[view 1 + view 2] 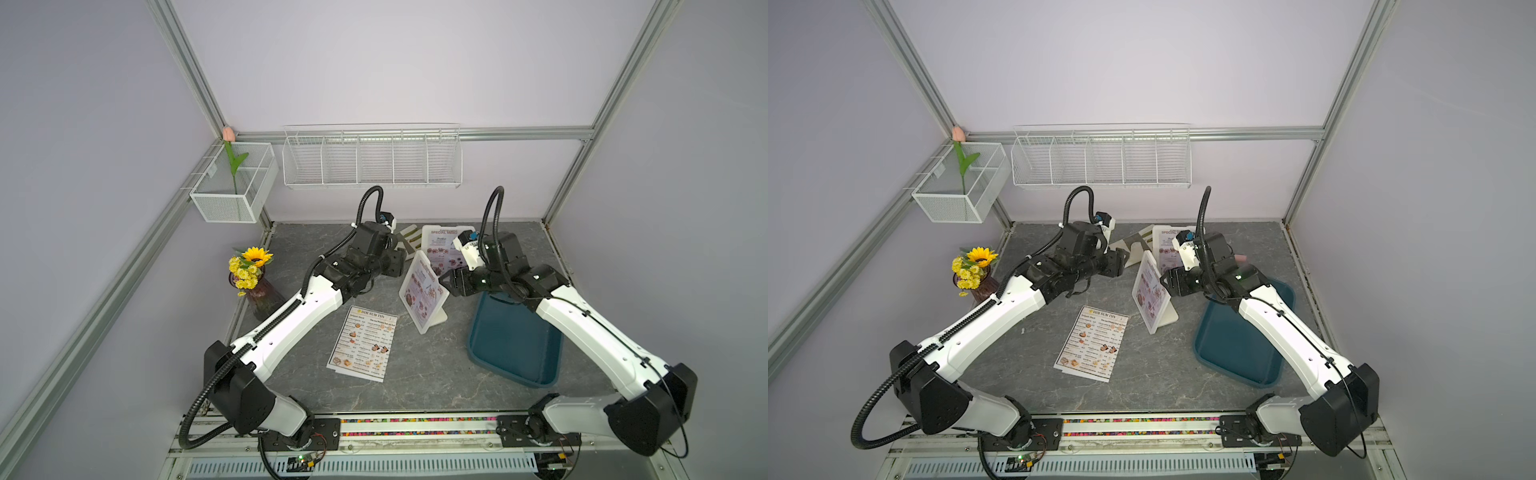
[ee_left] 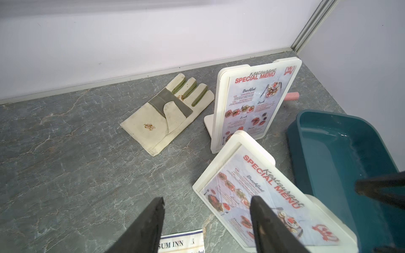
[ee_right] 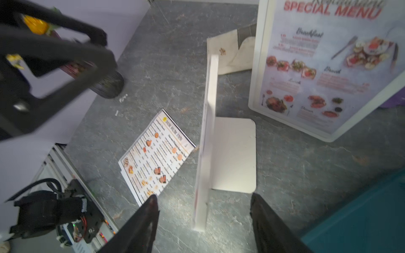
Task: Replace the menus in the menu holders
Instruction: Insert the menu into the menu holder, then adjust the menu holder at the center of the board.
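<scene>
Two menu holders stand upright on the grey marbled table [image 1: 415, 374], each showing a red-headed SPECIAL MENU sheet [image 2: 258, 197] behind its clear front. The nearer menu holder [image 1: 424, 291] stands just beside the dark teal tray [image 1: 515, 345], off the tray's far corner on the left arm's side and turned at an angle. The farther menu holder [image 1: 446, 249] stands just past the tray's far end, close to the back wall. The right gripper [image 3: 203, 196] hangs beside the nearer menu holder with its jaws spread wide. One edge of the nearer menu holder sits between its fingers [image 3: 151, 210] and touches neither of them. The left gripper [image 2: 207, 198] is also wide apart and holds nothing, and it hovers near the nearer menu holder on the side away from the tray. A DIM SUM INN menu [image 1: 362, 343] lies flat on the table, well to the left-arm side of the tray. A second paper edge shows beneath it in the right wrist view. A soiled cream glove [image 2: 168, 114] lies flat beyond the left gripper, farther from the tray than either holder. A small pink object [image 2: 291, 96] lies behind the farther menu holder. Both arms crowd the space around the holders, and the right arm crosses above the tray. A vase of yellow flowers [image 1: 251, 270] stands at the table edge farthest from the tray.
</scene>
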